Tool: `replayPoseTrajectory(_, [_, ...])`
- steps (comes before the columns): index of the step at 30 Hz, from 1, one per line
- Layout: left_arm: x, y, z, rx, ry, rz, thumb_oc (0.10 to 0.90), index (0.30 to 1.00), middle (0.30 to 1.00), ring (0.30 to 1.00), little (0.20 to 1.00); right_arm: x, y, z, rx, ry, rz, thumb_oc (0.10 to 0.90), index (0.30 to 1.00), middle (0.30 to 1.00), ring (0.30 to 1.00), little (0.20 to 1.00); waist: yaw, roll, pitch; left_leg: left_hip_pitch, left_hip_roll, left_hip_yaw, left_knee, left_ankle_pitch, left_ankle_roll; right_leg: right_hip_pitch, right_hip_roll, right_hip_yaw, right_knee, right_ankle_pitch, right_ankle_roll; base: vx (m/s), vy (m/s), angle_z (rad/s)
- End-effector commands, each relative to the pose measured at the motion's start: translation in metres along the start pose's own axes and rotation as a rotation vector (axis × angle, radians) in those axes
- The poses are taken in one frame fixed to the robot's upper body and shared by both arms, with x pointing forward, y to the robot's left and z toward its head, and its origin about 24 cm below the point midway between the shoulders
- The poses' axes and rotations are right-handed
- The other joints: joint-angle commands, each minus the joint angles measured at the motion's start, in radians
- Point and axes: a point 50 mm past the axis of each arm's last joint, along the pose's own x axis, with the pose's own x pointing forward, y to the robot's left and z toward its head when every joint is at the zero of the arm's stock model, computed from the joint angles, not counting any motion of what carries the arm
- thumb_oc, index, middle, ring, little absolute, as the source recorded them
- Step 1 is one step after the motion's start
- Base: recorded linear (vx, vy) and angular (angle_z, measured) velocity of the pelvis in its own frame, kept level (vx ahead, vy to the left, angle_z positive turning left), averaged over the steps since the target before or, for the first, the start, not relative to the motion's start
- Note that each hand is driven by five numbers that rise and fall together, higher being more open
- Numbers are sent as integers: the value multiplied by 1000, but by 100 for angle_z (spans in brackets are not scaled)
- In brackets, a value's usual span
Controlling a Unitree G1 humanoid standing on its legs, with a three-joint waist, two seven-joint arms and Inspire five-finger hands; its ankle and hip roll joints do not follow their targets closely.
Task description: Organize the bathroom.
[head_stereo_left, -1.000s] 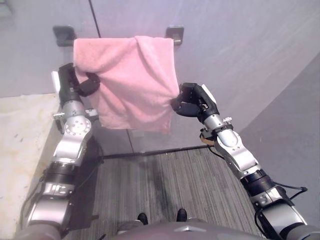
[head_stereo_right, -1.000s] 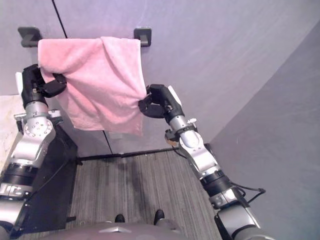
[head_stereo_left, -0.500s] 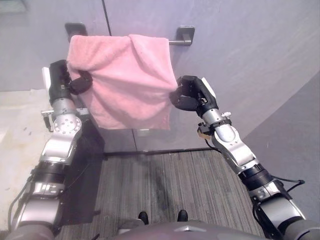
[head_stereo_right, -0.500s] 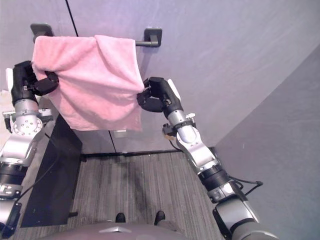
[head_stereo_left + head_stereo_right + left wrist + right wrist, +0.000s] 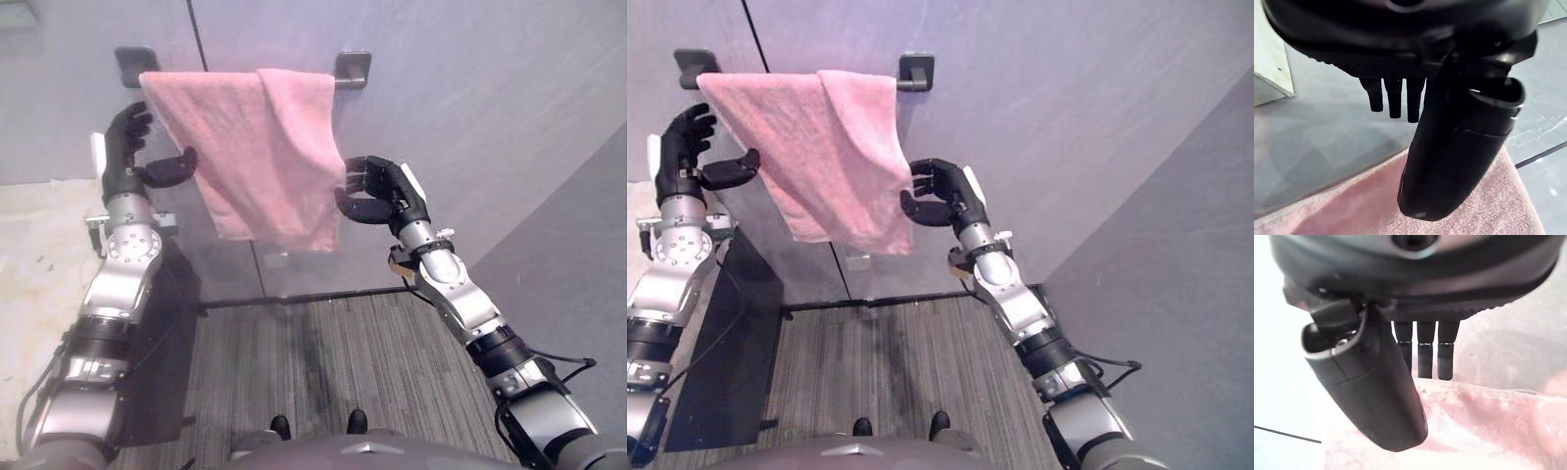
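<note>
One pink towel (image 5: 263, 147), draped over one wall rail (image 5: 338, 84). Two rail brackets: one at the left end (image 5: 134, 61), one at the right end (image 5: 353, 67). Two robot hands: left hand (image 5: 132, 157), right hand (image 5: 377, 188). One striped carpet (image 5: 333, 362).

Left robot hand (image 5: 1449, 112) spread wide, fingers (image 5: 1393, 98) straight, thumb out over the pink towel (image 5: 1352, 210), grey wall (image 5: 1317, 122) just past the fingertips.

Silver-grey arms, dark hands (image 5: 377, 191)
</note>
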Motion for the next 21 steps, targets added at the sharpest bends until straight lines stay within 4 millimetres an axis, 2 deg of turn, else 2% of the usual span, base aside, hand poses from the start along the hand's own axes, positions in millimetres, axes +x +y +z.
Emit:
replayPoseTrajectory(1, [16,-2,39,44,-217,5,800,900,900,900,900,23,-6,51,1,-233,-26,800,900,900,900,900,23,29,-137,15,13,30,-1,-55,-18,35,-94,-64,-4,-10,105,30,-8,0])
replayPoseTrajectory(8, [15,-8,40,55,-220,-19,800,900,900,900,900,30,-9,80,-3,-316,-93,800,900,900,900,900,27,25,-135,17,13,29,-1,-55,-17,37,-92,-59,-1,-13,103,0,0,0])
replayPoseTrajectory(16, [16,-11,50,57,-269,-51,800,900,900,900,900,37,-5,87,11,-329,-93,800,900,900,900,900,38,24,-140,16,12,25,-1,-54,-16,39,-93,-61,-2,-14,101,0,0,0])
replayPoseTrajectory(21, [16,-19,55,44,-289,-93,800,900,900,900,900,49,-4,94,27,-333,-85,800,900,900,900,900,53,20,-144,15,11,13,-1,-54,-17,46,-91,-73,-6,-18,101,44,-3,2])
